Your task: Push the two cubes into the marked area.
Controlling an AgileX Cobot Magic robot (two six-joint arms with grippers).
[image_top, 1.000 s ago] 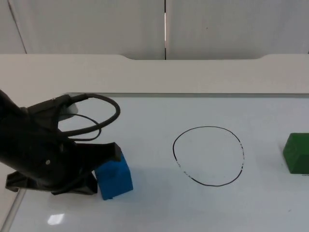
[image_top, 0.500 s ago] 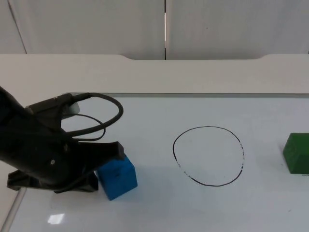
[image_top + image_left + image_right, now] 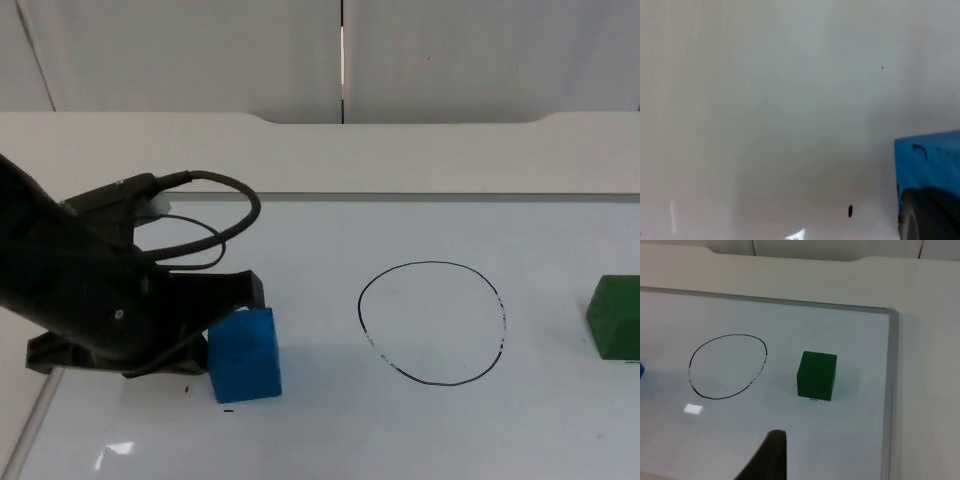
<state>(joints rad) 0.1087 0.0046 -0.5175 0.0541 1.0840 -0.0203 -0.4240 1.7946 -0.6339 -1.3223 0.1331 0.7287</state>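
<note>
Neither cube is inside the marked circle [image 3: 431, 322] yet: the left gripper [image 3: 215, 335], whose grip state I cannot tell, presses against the blue cube [image 3: 245, 354], while the green cube [image 3: 614, 316] sits untouched beyond the circle and the right gripper [image 3: 771, 460], state likewise unclear, waits.

Left gripper [image 3: 215, 335] low over table; right fingertip [image 3: 771, 452] raised.

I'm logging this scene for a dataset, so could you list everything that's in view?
blue cube: 1, blue, on the whiteboard left of the circle, outside it, against the left hand
green cube: 1, dark green, right of the circle, outside it
marked circle: 1, black outline, mid-board, nothing inside
whiteboard: 1, white, grey-framed, on the table
partition wall: 1, grey, behind the table
left hand: 1, black, low at the blue cube
right hand: 1, black, waiting above the board near the green cube
</note>
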